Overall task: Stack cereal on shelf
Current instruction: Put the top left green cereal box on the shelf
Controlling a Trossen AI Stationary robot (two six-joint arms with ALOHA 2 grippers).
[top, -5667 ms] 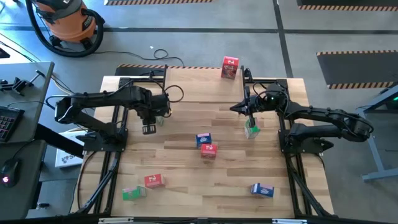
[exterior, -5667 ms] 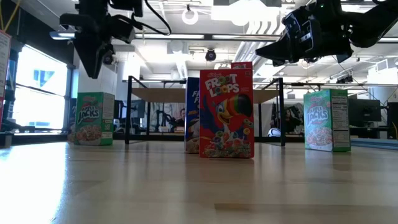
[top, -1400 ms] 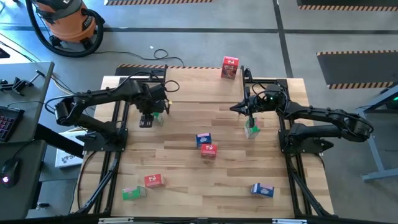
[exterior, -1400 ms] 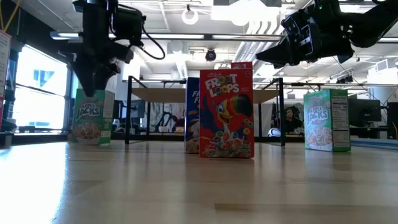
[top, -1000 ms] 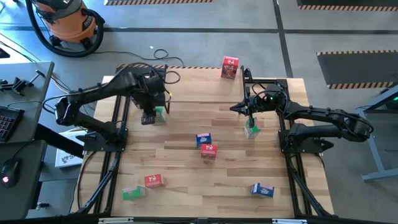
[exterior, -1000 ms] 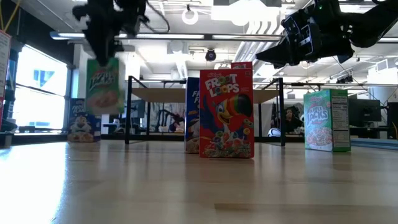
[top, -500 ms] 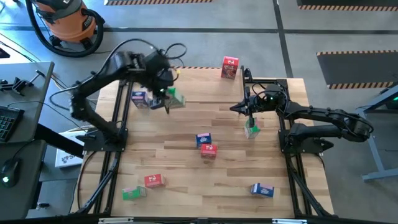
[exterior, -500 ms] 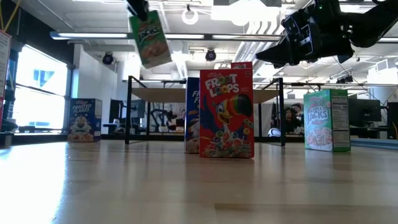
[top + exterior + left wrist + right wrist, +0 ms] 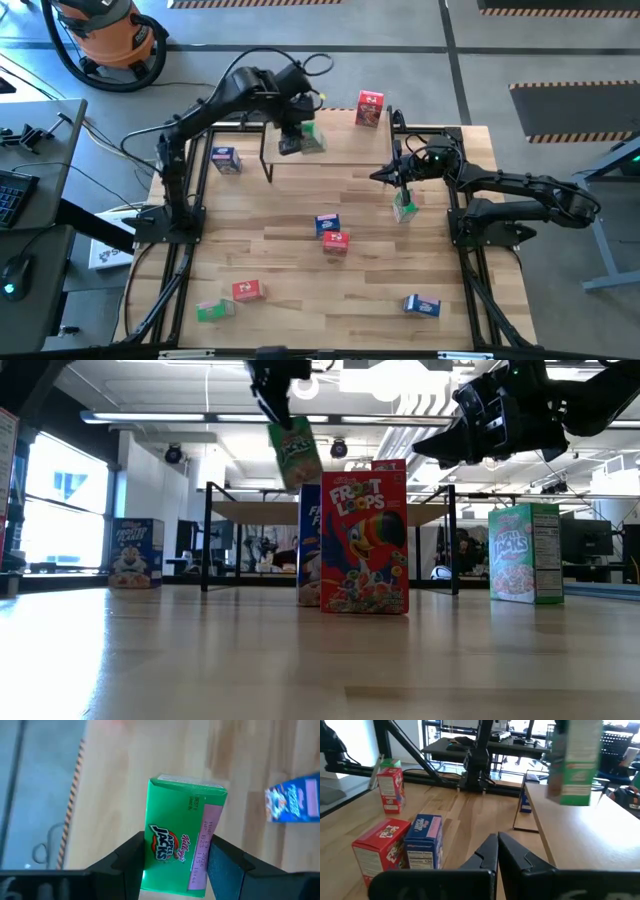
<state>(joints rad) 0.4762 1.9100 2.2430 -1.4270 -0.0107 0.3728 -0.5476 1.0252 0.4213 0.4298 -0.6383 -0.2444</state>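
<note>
Starting at the desk's (image 9: pixel 300 300) near edge in the high view: a green cereal box (image 9: pixel 209 311) and a red cereal box (image 9: pixel 247 291) lie side by side at about 7 o'clock, and a blue cereal box (image 9: pixel 421 305) lies at about 5 o'clock. Near the centre, a second blue box (image 9: pixel 327 224) and a second red box (image 9: pixel 336 241) stand touching each other.

At 3 o'clock, the right tool (image 9: pixel 401 190) hangs above a second green box (image 9: pixel 404 209) standing on the desk; its fingers (image 9: pixel 492 851) are pressed together and carry nothing.

At about 10 o'clock, a third blue box (image 9: pixel 224 159) stands on the desk beside the shelf's left leg.

At 12 o'clock stands the shelf (image 9: pixel 350 148), a light-wood board on thin black legs. The left tool (image 9: pixel 291 140) is over its left part, pinching a third green box (image 9: pixel 183 836) between its two fingers. In the low view this box (image 9: pixel 296 454) hangs tilted in the air, above the level of the shelf board. It does not touch the board.

Farthest off, a third red box (image 9: pixel 369 108) stands at the shelf's far edge, right of centre.
</note>
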